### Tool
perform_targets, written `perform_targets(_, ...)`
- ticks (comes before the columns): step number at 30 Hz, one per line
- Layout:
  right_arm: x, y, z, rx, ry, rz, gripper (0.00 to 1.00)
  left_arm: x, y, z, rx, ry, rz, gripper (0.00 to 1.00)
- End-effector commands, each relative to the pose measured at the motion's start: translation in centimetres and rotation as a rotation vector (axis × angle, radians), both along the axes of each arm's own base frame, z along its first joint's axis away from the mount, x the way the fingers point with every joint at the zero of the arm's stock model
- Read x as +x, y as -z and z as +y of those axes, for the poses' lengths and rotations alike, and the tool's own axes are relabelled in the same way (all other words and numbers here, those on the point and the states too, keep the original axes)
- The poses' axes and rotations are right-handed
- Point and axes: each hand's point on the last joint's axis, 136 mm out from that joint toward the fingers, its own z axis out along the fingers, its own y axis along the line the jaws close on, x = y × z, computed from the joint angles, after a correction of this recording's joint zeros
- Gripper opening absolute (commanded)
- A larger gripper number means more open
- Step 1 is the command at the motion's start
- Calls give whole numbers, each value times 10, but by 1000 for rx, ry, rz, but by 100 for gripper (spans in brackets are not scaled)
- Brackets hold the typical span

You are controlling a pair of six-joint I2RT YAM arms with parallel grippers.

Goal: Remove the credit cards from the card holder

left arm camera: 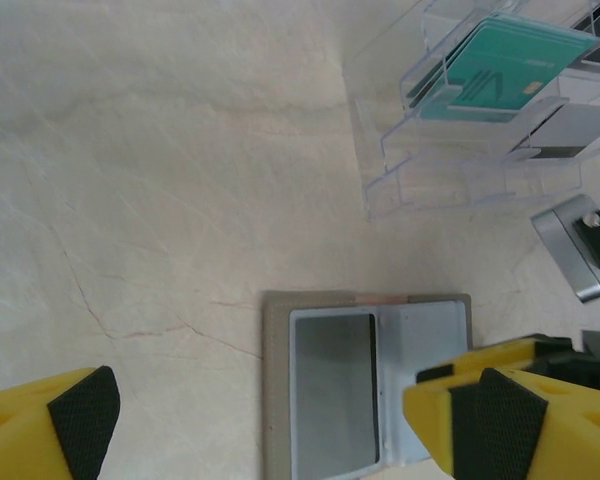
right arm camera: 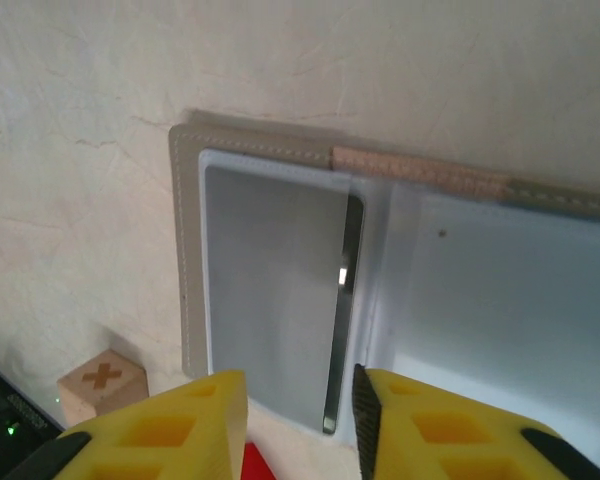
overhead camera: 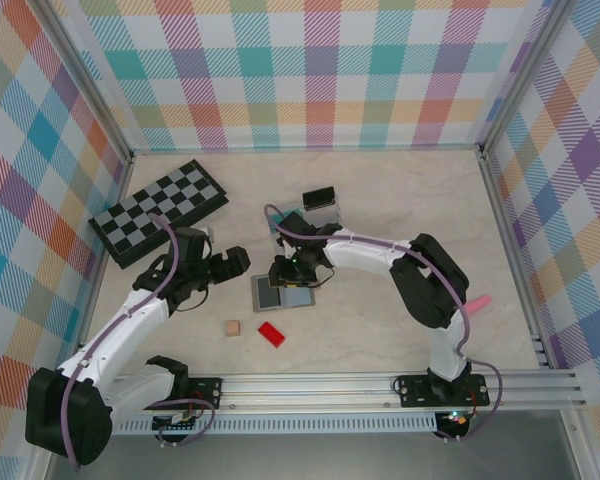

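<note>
Marble-look tabletop [overhead camera: 400, 190], boxed by 3 plaid walls [overhead camera: 310, 70]: your left gripper [left arm camera: 290, 418] gapes empty; your right gripper [right arm camera: 300, 400] stands half-closed over the silver card [right arm camera: 270, 280] in the card holder [right arm camera: 190, 250], grip unclear.

Flat grey fabric folding wallet [overhead camera: 283, 292] lying open, blue-grey panels facing up. Silver-grey plastic card [right arm camera: 270, 290] sitting tucked flat in one panel. Teal plastic card [left arm camera: 495, 65] resting tilted beyond wallet.

Yellow jaws with black pads [left arm camera: 85, 415]
</note>
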Motion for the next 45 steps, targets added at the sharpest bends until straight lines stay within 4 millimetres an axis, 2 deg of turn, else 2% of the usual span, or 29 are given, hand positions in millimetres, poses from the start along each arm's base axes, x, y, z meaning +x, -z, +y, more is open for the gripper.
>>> perform_targets(1, 5, 1, 3, -2, 13, 31, 32, -2, 6, -8, -86, -17, 52, 92)
perform_targets(8, 12, 17, -2, -39, 42, 43, 27, -11, 25, -26, -142, 57, 173, 80)
perform_targets(15, 11, 22, 1, -22, 33, 62, 19, -12, 49, -42, -204, 55, 274, 52)
perform_targets(19, 10, 24, 2, -9, 30, 75, 19, -13, 62, -52, -201, 59, 322, 39)
perform_targets(20, 10, 24, 3, 0, 28, 78, 19, -7, 61, -56, -209, 67, 299, 36)
perform_targets(24, 9, 26, 3, 26, 29, 95, 18, -6, 73, -64, -187, 80, 325, 26)
perform_targets(31, 7, 30, -1, 36, 34, 113, 18, -6, 88, -69, -172, 82, 360, 17)
perform_targets(39, 6, 38, -8, 3, 45, 115, 18, -12, 103, -62, -141, 57, 399, 15)
perform_targets(45, 4, 45, -9, -2, 47, 129, 18, -21, 116, -51, -89, 26, 443, 9)
